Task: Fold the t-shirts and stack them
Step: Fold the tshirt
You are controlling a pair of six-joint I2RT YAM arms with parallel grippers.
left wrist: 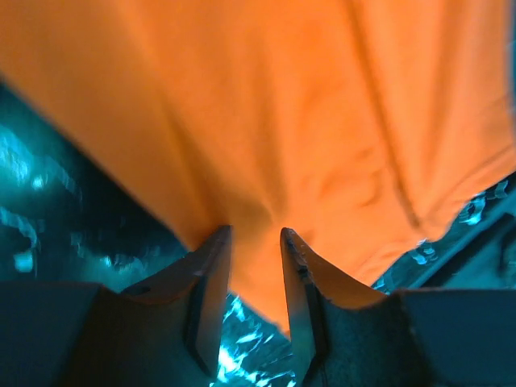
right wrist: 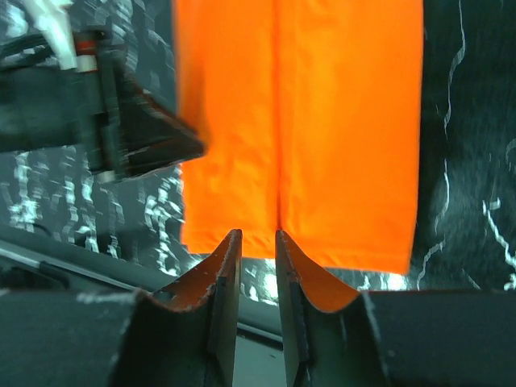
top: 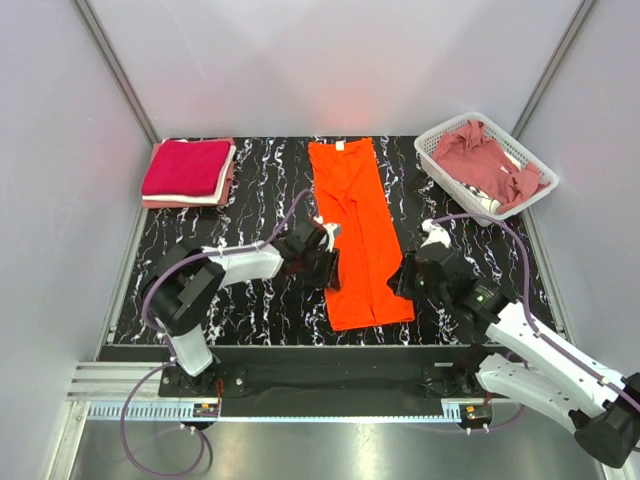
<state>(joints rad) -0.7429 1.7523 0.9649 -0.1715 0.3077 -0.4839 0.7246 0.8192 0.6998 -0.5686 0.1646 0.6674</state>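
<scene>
Top external: bright orange cloth trousers (top: 355, 235) flat on black marbled table (top: 250, 190); our left gripper (top: 330, 258) pinches their edge; whether our right gripper (top: 405, 275) holds them we cannot tell.

The trousers are smooth, matt orange cloth. The table (top: 250, 190) looks like glossy black marble with white veins. The basket (top: 437, 162) is white plastic lattice. The left end effector (left wrist: 255, 235) has dark, matt, plastic-looking fingers (left wrist: 205, 282).
</scene>
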